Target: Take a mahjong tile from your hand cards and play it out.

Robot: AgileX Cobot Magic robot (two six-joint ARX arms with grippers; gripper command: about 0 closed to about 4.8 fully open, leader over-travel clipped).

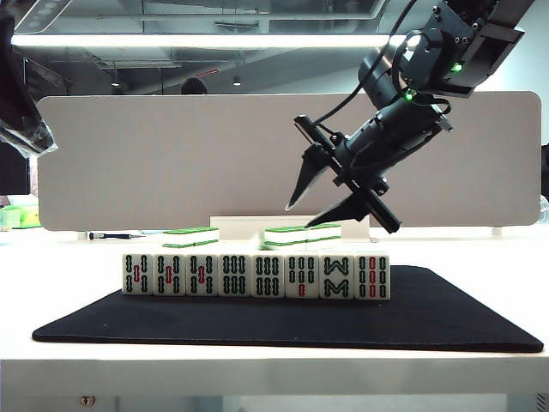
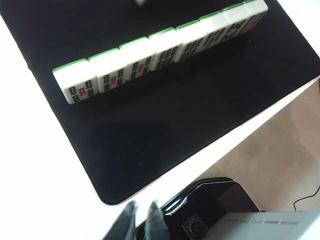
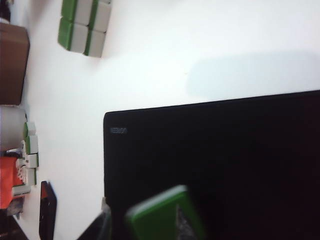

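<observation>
The hand cards (image 1: 256,275) stand upright in a row of several white tiles on the black mat (image 1: 446,318), their bamboo faces toward the exterior camera; the left wrist view shows the row (image 2: 160,50) slantwise. My right gripper (image 1: 302,213) hangs above the back of the mat, fingers spread, tips pointing down to the left. In the right wrist view a blurred, tilted tile with a green back, the mahjong tile (image 3: 162,215), lies just past the tips of the open right gripper (image 3: 145,227) fingers; its face is hidden. My left gripper (image 2: 141,220) hovers over the white table edge off the mat's corner, fingers close together, holding nothing.
Green-backed tiles lie in low stacks behind the mat (image 1: 190,236) (image 1: 300,233) (image 3: 85,25). A white partition (image 1: 171,163) closes the back. A pen (image 1: 116,235) lies at the back left. A brown box (image 3: 12,62) and more tiles (image 3: 30,160) sit off the mat's side.
</observation>
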